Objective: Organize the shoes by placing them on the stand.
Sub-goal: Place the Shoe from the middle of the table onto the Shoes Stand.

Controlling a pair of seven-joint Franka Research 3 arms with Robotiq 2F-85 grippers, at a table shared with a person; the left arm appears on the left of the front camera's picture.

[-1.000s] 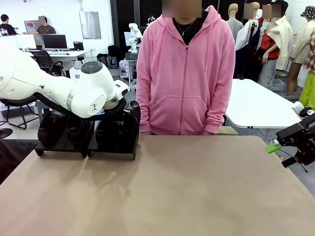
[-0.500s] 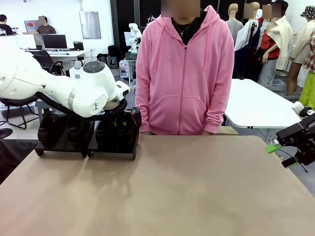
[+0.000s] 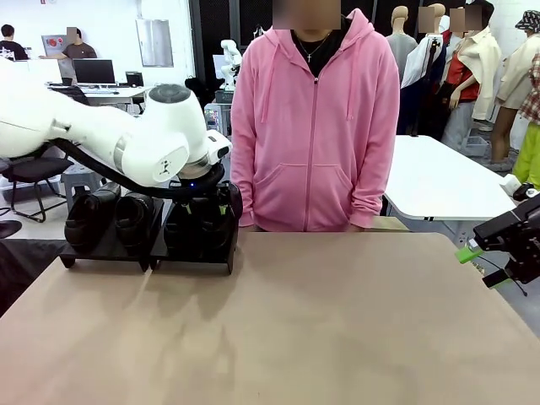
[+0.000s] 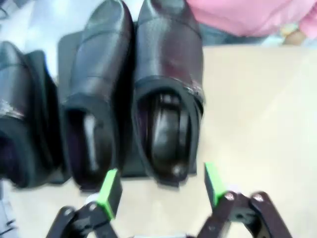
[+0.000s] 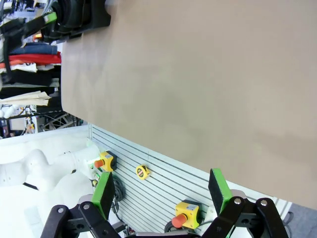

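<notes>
- The left claw (image 4: 161, 191) is hanging released and empty just above the heel end of the nearest shoe (image 4: 168, 94).
- That shoe is lying on the stand (image 3: 148, 245), long axis running straight away from the claw, beside its pair.
- The right claw (image 5: 161, 191) is waiting spread wide, well apart from the stand, across the worktop (image 3: 278, 321).

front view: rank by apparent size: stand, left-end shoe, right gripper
1. stand, largest.
2. right gripper, though it is partly cut off at the frame edge and nearer the camera, so that rank is unsure.
3. left-end shoe, smallest as seen.
</notes>
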